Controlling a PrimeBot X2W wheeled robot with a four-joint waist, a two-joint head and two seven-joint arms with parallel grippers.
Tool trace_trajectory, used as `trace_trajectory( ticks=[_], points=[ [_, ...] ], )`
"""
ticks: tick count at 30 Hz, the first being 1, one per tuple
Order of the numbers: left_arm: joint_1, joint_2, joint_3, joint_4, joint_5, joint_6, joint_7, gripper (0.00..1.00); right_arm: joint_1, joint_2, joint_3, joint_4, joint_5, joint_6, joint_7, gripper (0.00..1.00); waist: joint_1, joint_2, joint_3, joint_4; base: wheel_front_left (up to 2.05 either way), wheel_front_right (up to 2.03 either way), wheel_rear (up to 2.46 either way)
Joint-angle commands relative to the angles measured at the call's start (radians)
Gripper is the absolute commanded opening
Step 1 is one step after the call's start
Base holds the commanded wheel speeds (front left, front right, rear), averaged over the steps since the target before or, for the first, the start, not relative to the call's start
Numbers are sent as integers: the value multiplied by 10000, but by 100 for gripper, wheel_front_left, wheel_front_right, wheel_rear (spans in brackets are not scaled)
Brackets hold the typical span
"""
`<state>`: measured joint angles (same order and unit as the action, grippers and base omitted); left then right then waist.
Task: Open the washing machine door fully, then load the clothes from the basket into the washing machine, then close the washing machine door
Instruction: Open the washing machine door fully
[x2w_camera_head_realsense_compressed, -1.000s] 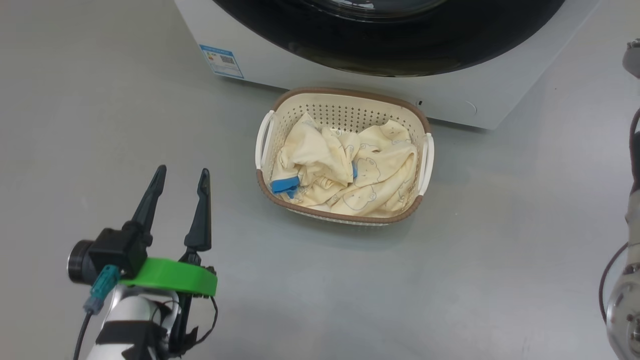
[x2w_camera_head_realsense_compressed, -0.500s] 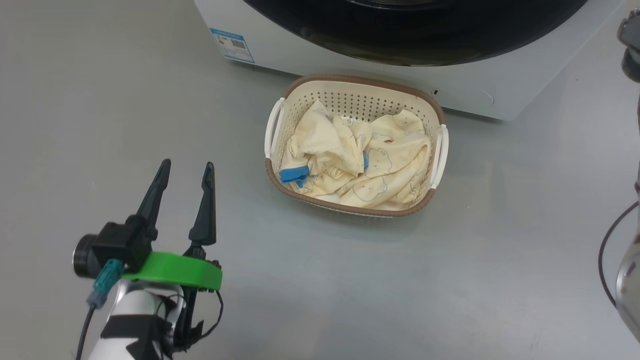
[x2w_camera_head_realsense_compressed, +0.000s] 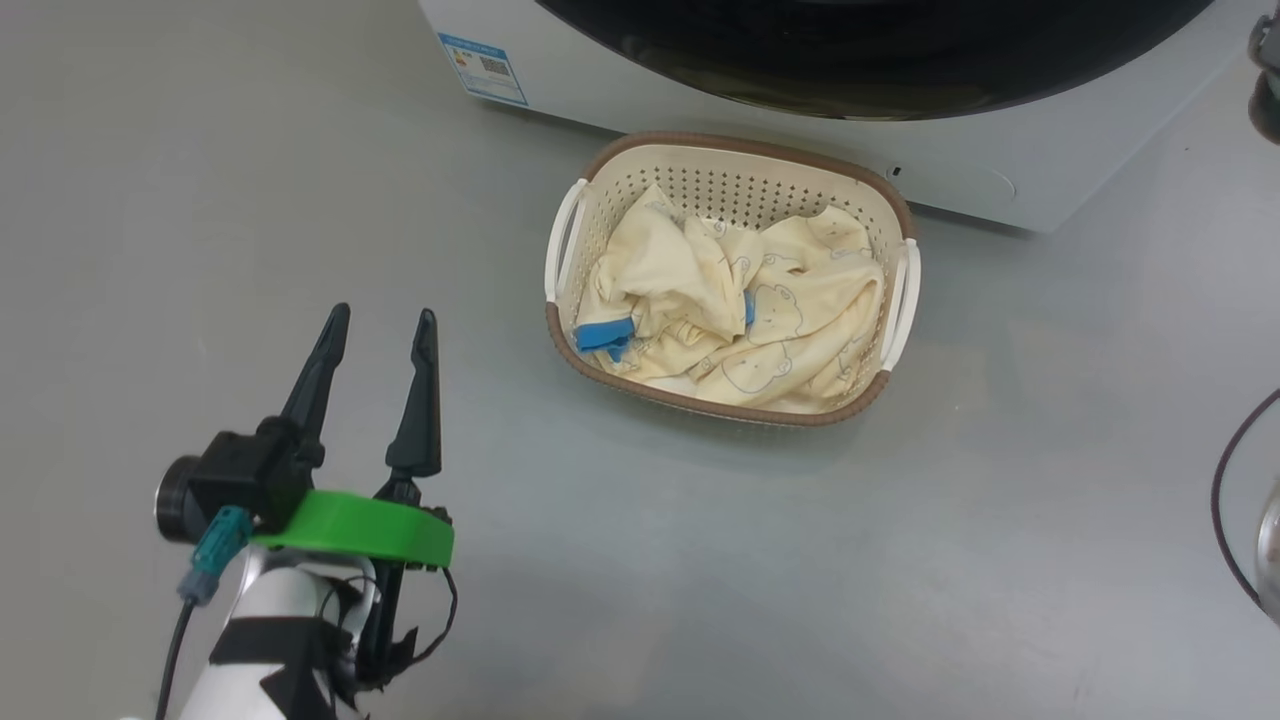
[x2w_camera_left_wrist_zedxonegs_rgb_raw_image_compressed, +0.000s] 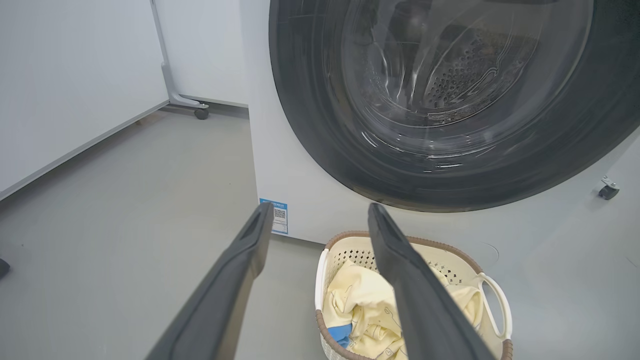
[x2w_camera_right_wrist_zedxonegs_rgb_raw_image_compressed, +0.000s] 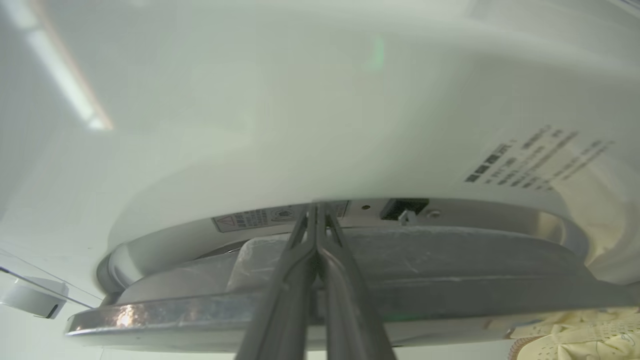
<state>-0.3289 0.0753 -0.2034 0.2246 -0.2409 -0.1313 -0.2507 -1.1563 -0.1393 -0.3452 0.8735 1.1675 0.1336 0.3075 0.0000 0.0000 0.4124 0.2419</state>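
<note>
— What is being changed just now?

— The whole head view is being shifted: the basket (x2w_camera_head_realsense_compressed: 735, 142) and the washing machine (x2w_camera_head_realsense_compressed: 960, 180) are being shown further right and higher than a second ago. The camera is being turned; the things are not being moved. The clothes (x2w_camera_head_realsense_compressed: 800, 320) are lying in the basket, on the floor just before the machine.

— And the grippers?

— The left gripper (x2w_camera_head_realsense_compressed: 384, 312) is being held spread and empty, left of the basket. The right gripper (x2w_camera_right_wrist_zedxonegs_rgb_raw_image_compressed: 316, 207) is being kept pressed together, pinching nothing.

— What is being added by the wrist views?

— From the left wrist, the door (x2w_camera_left_wrist_zedxonegs_rgb_raw_image_compressed: 320, 125) is looking shut. From the right, a gap is being shown at its edge, so it is probably being pried open.
</note>
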Motion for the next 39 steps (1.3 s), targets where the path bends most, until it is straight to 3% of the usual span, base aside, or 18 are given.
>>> trace_trajectory(
  ticks=[1,17,31,39],
  points=[
    [-199,167,324,-267,-58,6,-111,100,-534,173,115,-195,94,-29,213,0,0,0,-12,8,0,0,0],
    [-73,204,337,-261,-59,6,-111,100,-184,44,-148,189,227,-29,1580,0,0,0,-320,-63,0,0,0],
    [-122,188,307,-373,-144,6,-111,100,-647,-96,-516,197,-127,-29,1130,0,0,0,66,50,0,0,0],
    [-181,133,370,-384,-140,6,-111,100,-786,37,-398,197,-197,-29,1885,0,0,0,124,118,0,0,0]
  ],
)
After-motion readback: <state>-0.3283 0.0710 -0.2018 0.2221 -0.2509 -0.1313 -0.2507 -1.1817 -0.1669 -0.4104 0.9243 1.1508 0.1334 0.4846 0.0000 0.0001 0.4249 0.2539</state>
